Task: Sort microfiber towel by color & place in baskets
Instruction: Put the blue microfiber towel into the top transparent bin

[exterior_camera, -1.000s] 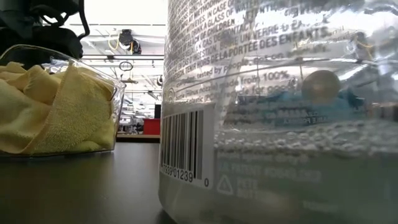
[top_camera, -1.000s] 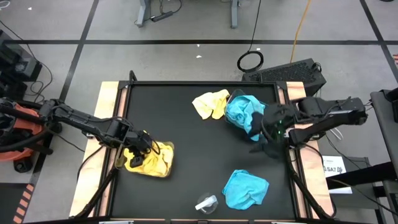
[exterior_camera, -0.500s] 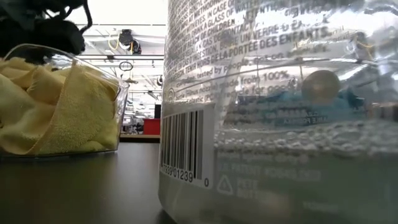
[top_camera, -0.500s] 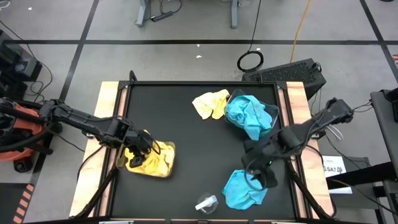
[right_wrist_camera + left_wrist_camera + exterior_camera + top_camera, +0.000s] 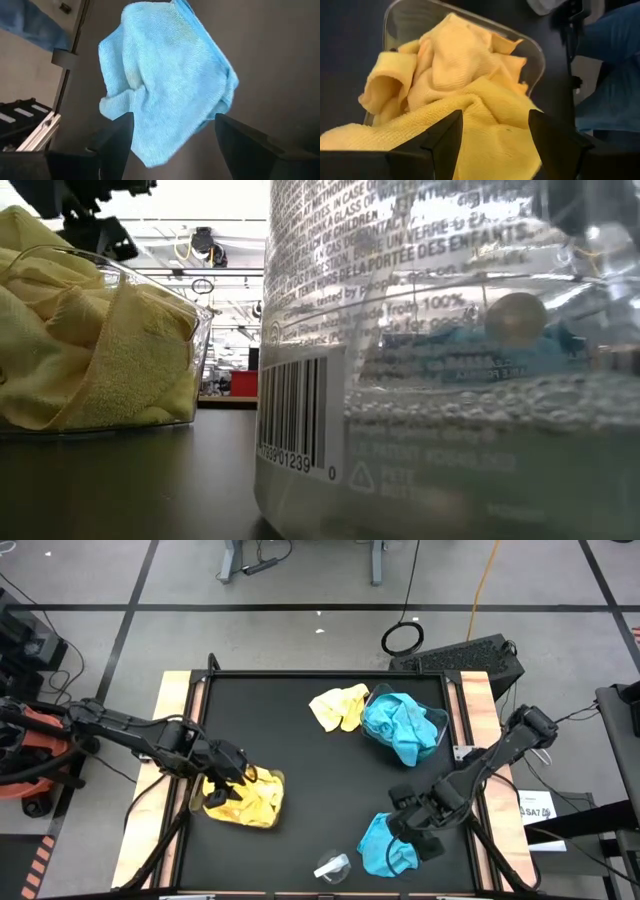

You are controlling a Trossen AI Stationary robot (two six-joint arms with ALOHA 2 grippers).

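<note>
Microfiber towels are lying in four spots on the black matte table (image 5: 300,780), some bright yellow and some teal-blue, all soft, fuzzy and crumpled into loose folds.

A heap of yellow towels (image 5: 245,798) is filling the clear plastic basket (image 5: 400,20) near the table's left edge; the left wrist view is showing its rounded see-through rim curving around the looped, nubby cloth, and the low view is showing the same yellow pile (image 5: 90,350) pressing against the glossy wall and rising above it. The left gripper (image 5: 232,788) is hovering right over this heap with its fingers spread apart and nothing between them.

A bundle of teal-blue towels (image 5: 400,728) is sitting in the second clear basket (image 5: 441,720) near the table's far right corner. Just beside it, outside the bin, a single yellow towel (image 5: 338,706) is lying rumpled on the bare surface.

Near the front right, one teal-blue towel (image 5: 165,85) is lying flat on the table, roughly square with a folded corner and a fine terry nap. The right gripper (image 5: 415,830) is hanging directly above it, jaws standing wide on either side of the cloth without gripping it.

A small clear plastic spray bottle (image 5: 332,866) is standing at the front edge, near the blue towel. A printed transparent container wall (image 5: 450,350) is filling most of the low view.
</note>
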